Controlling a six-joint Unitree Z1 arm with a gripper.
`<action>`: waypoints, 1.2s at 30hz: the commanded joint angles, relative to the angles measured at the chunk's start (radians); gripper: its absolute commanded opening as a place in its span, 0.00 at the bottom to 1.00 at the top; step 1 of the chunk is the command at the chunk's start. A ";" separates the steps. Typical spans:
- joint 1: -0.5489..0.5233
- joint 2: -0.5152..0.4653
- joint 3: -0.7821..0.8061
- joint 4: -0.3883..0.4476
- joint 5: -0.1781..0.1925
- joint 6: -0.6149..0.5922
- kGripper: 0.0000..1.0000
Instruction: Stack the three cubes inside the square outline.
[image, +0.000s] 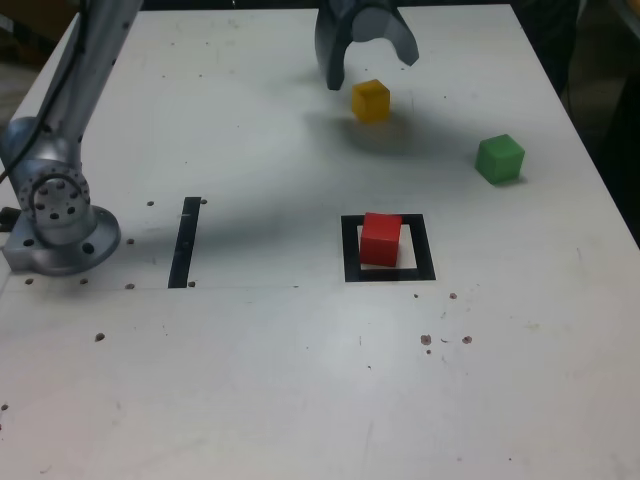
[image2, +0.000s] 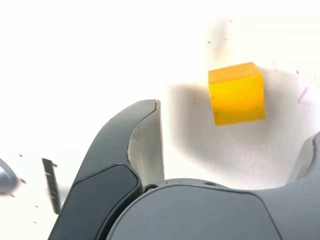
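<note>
The red cube (image: 381, 238) sits inside the black square outline (image: 349, 255) near the table's middle. Farther back lies the yellow cube (image: 371, 100), and the green cube (image: 499, 158) rests toward the exterior view's right. My gripper (image: 372, 65) hangs open just behind and above the yellow cube, holding nothing. In the wrist view the yellow cube (image2: 236, 93) lies on the white table ahead of the spread fingers (image2: 145, 140), between their lines but beyond the tips.
A narrow black strip (image: 186, 241) marks the table at the exterior view's left, next to the arm's base (image: 55, 215). The table's far edge runs close behind the gripper. Small dark specks dot the surface.
</note>
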 joint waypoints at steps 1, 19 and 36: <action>0.001 0.016 0.002 0.007 -0.010 -0.029 0.95; 0.052 0.147 -0.086 0.006 -0.025 -0.090 0.91; 0.060 0.163 -0.137 0.020 -0.003 -0.070 0.37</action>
